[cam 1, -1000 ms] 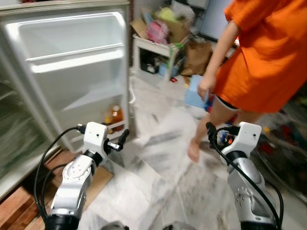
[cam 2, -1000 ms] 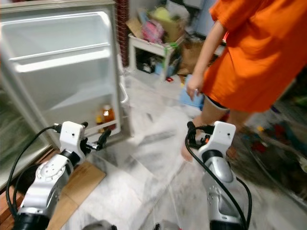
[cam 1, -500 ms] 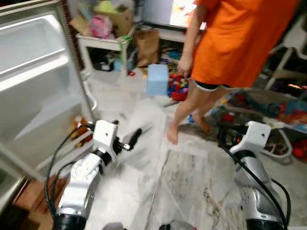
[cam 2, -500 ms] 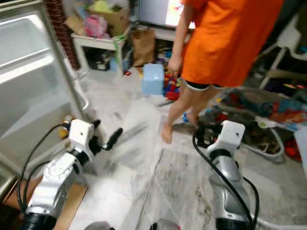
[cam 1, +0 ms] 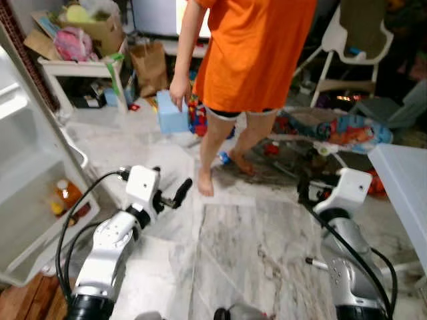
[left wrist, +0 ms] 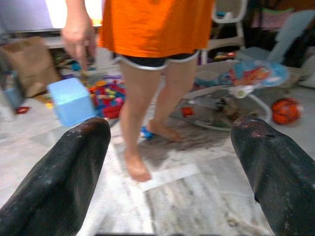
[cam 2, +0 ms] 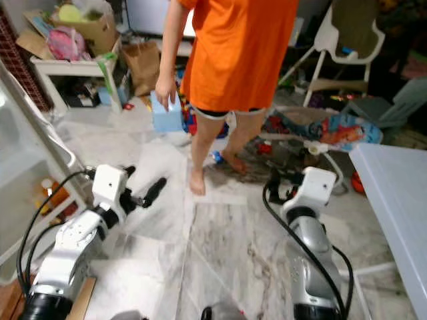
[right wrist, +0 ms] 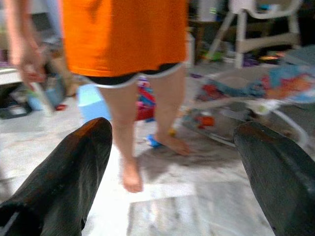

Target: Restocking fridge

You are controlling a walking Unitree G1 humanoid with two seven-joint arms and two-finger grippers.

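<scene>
Both end effectors are hanging spread and empty over the marble floor, the left end effector sitting nearer the open fridge door off to the robot's left, where an orange bottle is standing upright on its lower shelf, while the right end effector is pointing toward a person.

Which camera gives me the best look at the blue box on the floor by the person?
Left wrist view: the blue box sits whole and unobstructed beside the person's legs. Both eye views show it smaller, its top partly behind the person's hand. The right wrist view shows it blurred, partly hidden behind a gripper finger.
</scene>
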